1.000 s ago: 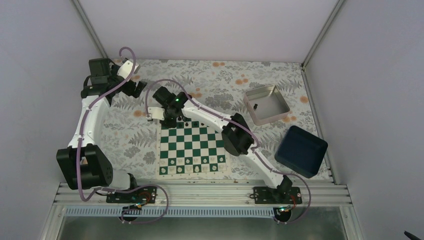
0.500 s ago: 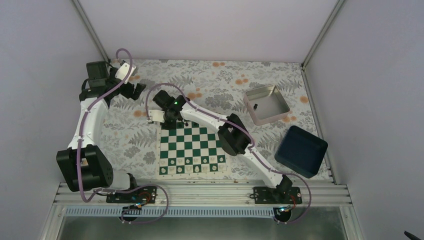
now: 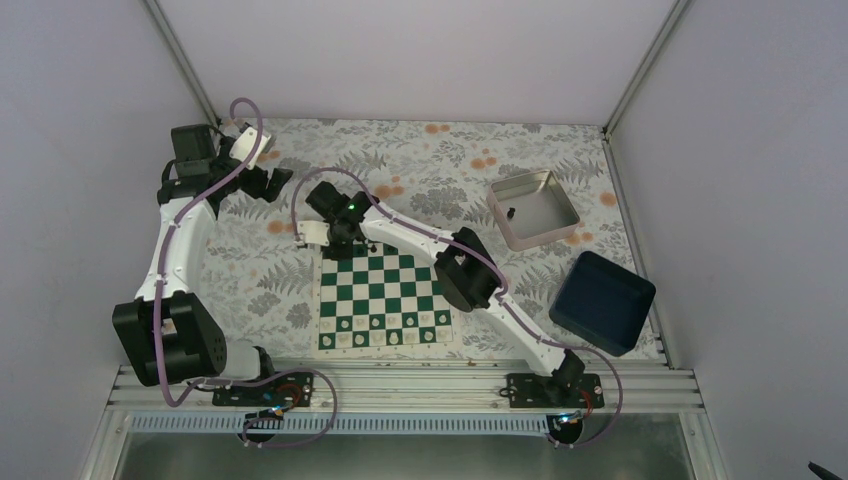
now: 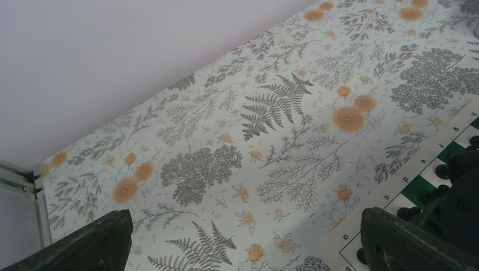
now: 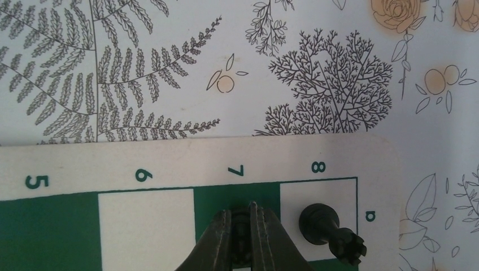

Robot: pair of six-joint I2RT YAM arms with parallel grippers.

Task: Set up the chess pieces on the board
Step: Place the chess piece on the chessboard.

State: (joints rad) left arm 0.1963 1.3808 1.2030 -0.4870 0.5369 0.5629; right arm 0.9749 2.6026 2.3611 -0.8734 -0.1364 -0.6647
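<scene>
The board (image 3: 383,300) lies at the table's middle, green and white. My right gripper (image 3: 338,243) is at its far left corner. In the right wrist view the right gripper (image 5: 238,210) is shut on a small black chess piece (image 5: 243,231), low over the green square by the 7 mark. A black rook (image 5: 330,228) stands on the white corner square beside it. My left gripper (image 3: 272,180) hovers over the floral cloth left of the board; in its wrist view it (image 4: 243,248) is wide open and empty. Small white pieces (image 3: 385,335) fill the board's near rows.
A silvery tray (image 3: 548,190) at the back right holds one small black piece (image 3: 511,213). A dark blue box (image 3: 602,302) sits right of the board. The right arm's elbow (image 3: 468,270) hangs over the board's right side. Walls close in on three sides.
My right gripper has lowered at the board's far left corner, still shut on the piece. My left gripper has moved very slightly to the front and left.
</scene>
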